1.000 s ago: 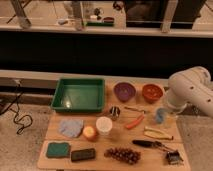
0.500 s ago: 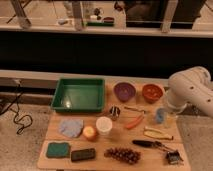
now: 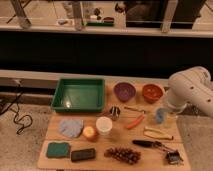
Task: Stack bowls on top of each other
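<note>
A purple bowl [image 3: 124, 91] and an orange-red bowl [image 3: 152, 92] stand side by side, apart and upright, at the back of the wooden table [image 3: 150, 150], right of the green tray [image 3: 57, 95]. Both bowls look empty. My white arm [image 3: 187, 90] reaches in from the right. My gripper [image 3: 170, 109] is at the arm's lower end by the table's right edge, just right of and below the orange-red bowl, next to a small light-blue cup [image 3: 160, 115]. It touches neither bowl.
A white cup [image 3: 104, 125], an orange fruit [image 3: 90, 132], a blue-grey cloth [image 3: 71, 127], a green sponge [image 3: 58, 149], a dark block [image 3: 83, 154], grapes [image 3: 122, 155], a small metal cup [image 3: 115, 112], a red-orange stick [image 3: 135, 121] and utensils [image 3: 150, 144] lie in front.
</note>
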`<state>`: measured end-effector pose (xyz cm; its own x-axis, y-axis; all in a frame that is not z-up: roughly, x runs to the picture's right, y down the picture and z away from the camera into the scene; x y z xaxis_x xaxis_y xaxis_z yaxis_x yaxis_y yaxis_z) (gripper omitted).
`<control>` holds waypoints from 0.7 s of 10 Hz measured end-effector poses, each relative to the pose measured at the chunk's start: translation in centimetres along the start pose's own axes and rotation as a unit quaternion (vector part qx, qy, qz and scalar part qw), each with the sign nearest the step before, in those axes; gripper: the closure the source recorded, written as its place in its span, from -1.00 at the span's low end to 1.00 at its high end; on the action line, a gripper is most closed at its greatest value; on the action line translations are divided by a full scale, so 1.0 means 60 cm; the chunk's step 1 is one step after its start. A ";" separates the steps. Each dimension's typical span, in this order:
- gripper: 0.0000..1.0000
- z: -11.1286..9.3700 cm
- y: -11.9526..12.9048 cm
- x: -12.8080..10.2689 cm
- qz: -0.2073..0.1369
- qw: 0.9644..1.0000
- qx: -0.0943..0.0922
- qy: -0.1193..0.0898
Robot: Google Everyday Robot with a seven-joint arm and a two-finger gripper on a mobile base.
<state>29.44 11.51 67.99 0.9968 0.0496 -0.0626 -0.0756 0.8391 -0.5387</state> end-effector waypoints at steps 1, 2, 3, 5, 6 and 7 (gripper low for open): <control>-0.60 0.000 0.000 0.002 0.003 1.000 0.002 -0.003; -0.60 -0.001 0.000 0.005 0.008 1.000 0.004 -0.008; -0.60 -0.001 -0.002 0.005 0.009 1.000 0.006 -0.009; -0.60 0.000 -0.006 0.002 0.008 1.000 0.008 -0.011; -0.60 0.000 -0.009 0.002 0.008 1.000 0.013 -0.011; -0.60 0.002 -0.011 0.002 0.004 1.000 0.016 -0.011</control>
<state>29.60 11.01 68.47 0.9965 0.0687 -0.0482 -0.0837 0.8556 -0.5109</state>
